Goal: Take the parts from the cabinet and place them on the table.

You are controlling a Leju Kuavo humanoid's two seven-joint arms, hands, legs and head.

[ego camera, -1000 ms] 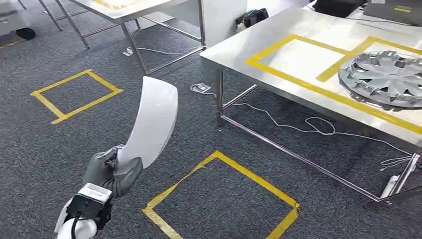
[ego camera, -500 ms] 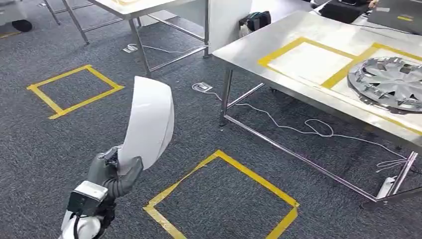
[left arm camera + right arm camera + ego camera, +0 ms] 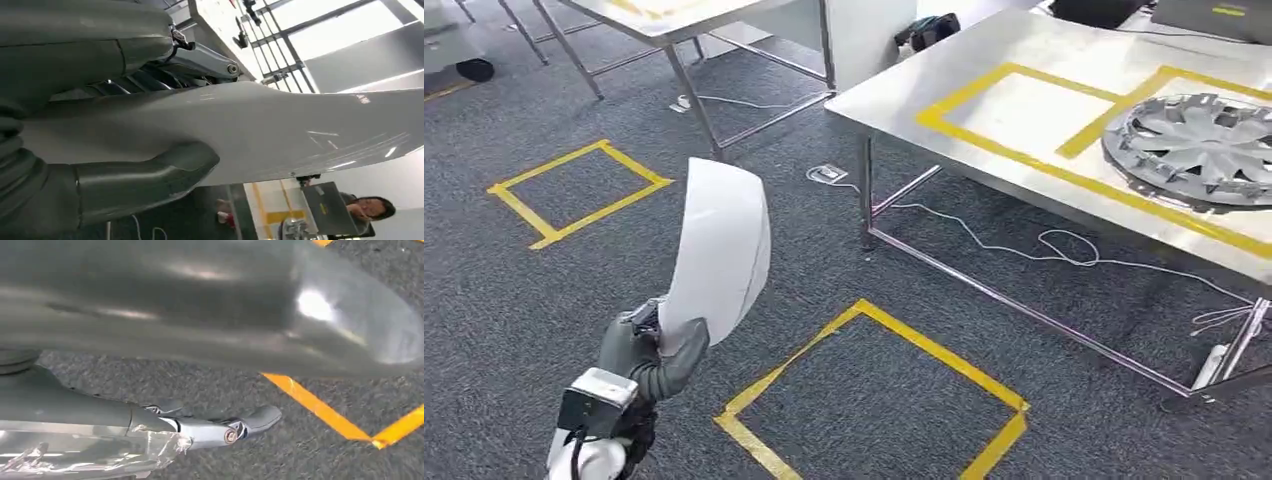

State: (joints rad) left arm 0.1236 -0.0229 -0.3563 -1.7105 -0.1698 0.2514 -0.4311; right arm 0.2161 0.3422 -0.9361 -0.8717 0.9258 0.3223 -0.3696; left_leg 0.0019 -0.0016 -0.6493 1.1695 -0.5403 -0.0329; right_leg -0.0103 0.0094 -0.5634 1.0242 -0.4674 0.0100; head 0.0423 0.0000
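Note:
My left hand [image 3: 649, 350] grips the lower end of a long, curved white panel [image 3: 719, 245], which stands upright over the grey carpet at the lower left of the head view. In the left wrist view the thumb [image 3: 145, 175] presses on the glossy panel [image 3: 300, 125], with darker fingers behind it. The steel table [image 3: 894, 95], marked with yellow tape rectangles, stands at the upper right, well apart from the panel. A silver wheel cover [image 3: 1199, 150] lies on it. My right hand [image 3: 150, 420] hangs over the carpet with its fingers apart and nothing in them.
A yellow tape square [image 3: 874, 400] marks the floor ahead of me, and another [image 3: 574, 190] lies to the left. White cables [image 3: 1044, 250] trail under the table. A second steel table [image 3: 674, 15] stands at the back. A person [image 3: 370, 207] sits at a laptop.
The whole picture has shifted a little as the camera swayed. My left hand still holds the white panel upright, tilted slightly differently.

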